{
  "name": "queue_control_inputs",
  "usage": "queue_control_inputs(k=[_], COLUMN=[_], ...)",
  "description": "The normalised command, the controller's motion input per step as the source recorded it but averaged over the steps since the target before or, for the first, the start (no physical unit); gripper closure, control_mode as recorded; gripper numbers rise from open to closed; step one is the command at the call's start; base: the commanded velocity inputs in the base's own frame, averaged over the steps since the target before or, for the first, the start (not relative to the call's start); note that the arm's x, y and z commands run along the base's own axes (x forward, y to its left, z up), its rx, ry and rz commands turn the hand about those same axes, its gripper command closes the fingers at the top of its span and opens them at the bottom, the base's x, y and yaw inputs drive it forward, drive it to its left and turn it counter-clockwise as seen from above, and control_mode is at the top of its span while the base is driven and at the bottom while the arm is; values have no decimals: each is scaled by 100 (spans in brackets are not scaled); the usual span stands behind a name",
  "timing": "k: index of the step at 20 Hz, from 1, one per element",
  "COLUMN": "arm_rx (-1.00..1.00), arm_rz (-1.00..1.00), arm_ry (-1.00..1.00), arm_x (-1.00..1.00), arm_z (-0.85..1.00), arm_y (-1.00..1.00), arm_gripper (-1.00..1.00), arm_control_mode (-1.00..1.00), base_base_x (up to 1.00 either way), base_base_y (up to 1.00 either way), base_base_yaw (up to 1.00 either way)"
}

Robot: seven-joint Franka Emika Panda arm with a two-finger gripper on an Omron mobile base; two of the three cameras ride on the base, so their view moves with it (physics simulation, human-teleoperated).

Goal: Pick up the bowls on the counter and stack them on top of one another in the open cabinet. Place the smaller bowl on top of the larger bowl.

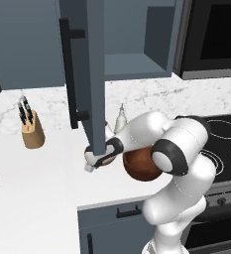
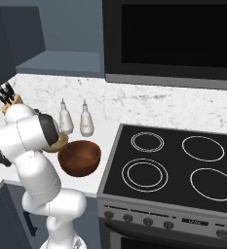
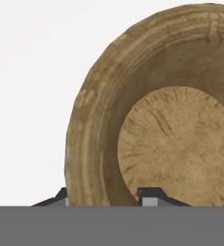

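Note:
The smaller bowl [image 3: 171,134], light tan with a thick rim, looms close in the hand view over the white counter [image 3: 27,96]. My gripper [image 3: 106,197] straddles its near rim, one finger outside and one inside, not yet shut on it. From the left base camera the gripper [image 1: 98,161] is low over the counter [image 1: 42,183], just below the edge of the open cabinet door [image 1: 89,74], with the tan bowl [image 1: 106,160] at its tip. The larger bowl [image 2: 80,157], deep reddish-brown, stands on the counter right beside the tan bowl [image 2: 59,142]; my arm partly hides the brown bowl [image 1: 139,167].
The open cabinet's shelf [image 1: 137,64] is above the counter. A knife block [image 1: 32,131] stands back left. Two white bottles [image 2: 66,119] [image 2: 87,120] stand by the backsplash. The black stovetop [image 2: 173,165] lies to the right under a microwave [image 2: 173,39].

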Motion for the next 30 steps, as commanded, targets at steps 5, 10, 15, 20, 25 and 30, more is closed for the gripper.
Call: queue_control_inputs(k=[5,10,15,20,25,30], arm_rx=[0,0,0,0,-1,-3], arm_rz=[0,0,1,1,0,0], arm_ry=[-15,-19,-3,3,9,14], arm_x=[-63,-77,-38,-8,-1,-13], arm_z=[21,52,54,71,70,26], arm_y=[5,0,-15,-6,-2,-33], arm_gripper=[100,100,100,100,100,100], arm_control_mode=[-100,-100,-100,-100,-100,-100], base_base_x=[0,0,0,0,0,0], base_base_y=[0,0,0,0,0,0], base_base_yaw=[0,0,0,0,0,0])
